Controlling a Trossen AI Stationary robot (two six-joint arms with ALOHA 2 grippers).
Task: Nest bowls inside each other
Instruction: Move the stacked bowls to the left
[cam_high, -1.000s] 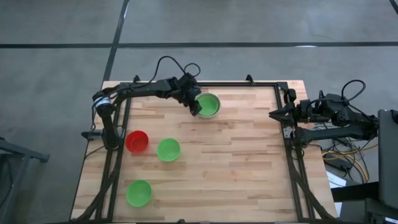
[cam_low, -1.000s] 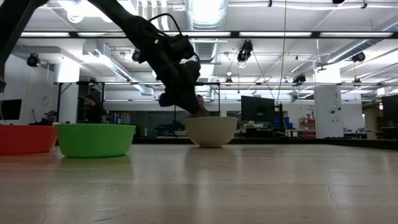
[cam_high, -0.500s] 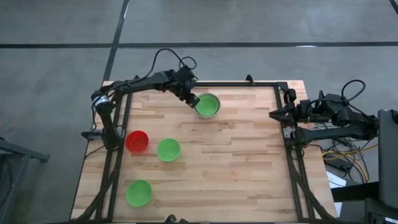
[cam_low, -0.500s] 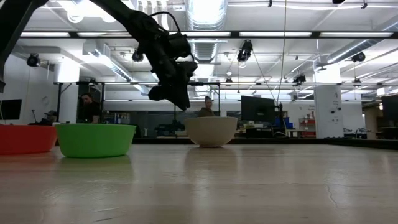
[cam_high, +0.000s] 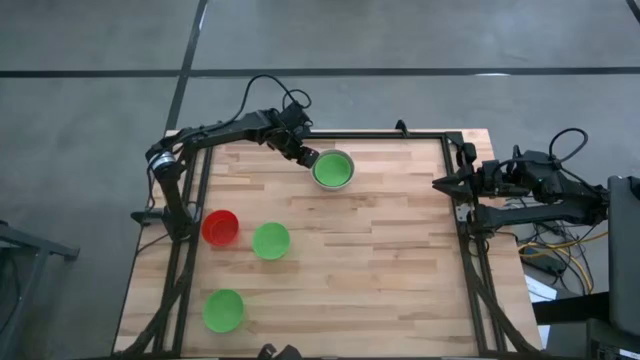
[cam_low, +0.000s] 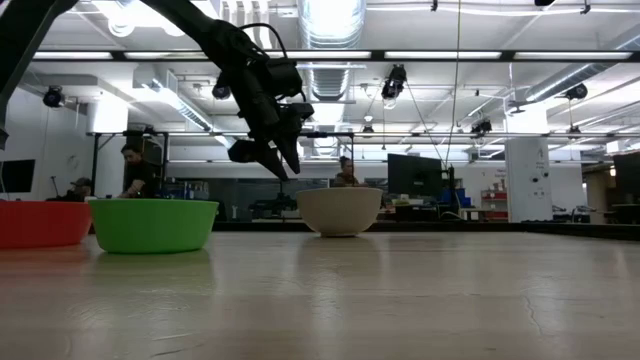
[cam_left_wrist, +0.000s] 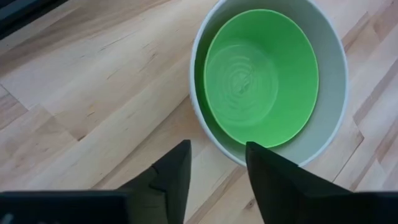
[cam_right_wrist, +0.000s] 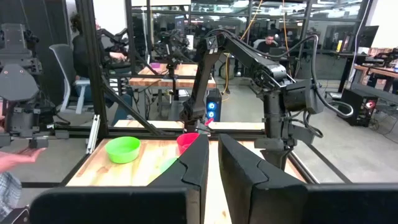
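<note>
A pale white-grey bowl (cam_high: 347, 158) stands on its base at the table's far middle, with a green bowl (cam_high: 333, 170) nested upright in it; both show in the upper right of the left wrist view (cam_left_wrist: 261, 81). My left gripper (cam_high: 305, 157) hovers open just left of that stack, above the table, with nothing between its fingers (cam_left_wrist: 217, 165). A red bowl (cam_high: 220, 227) and two green bowls (cam_high: 270, 240) (cam_high: 223, 310) stand apart on the left half. My right gripper (cam_high: 438, 183) waits at the table's right edge, its fingers close together (cam_right_wrist: 213, 165).
A black frame rail (cam_high: 380, 134) runs along the table's far edge behind the stack. The table's middle and right half are bare wood (cam_high: 390, 260). In the low view the red bowl (cam_low: 40, 222) and a green bowl (cam_low: 153, 225) stand at the left, and people show in the room behind.
My left gripper has come up off the near-left rim of the stacked bowls and drawn back toward the table's far left corner, rolling its wrist. The green bowl stays nested in the white-grey bowl, which has not moved.
</note>
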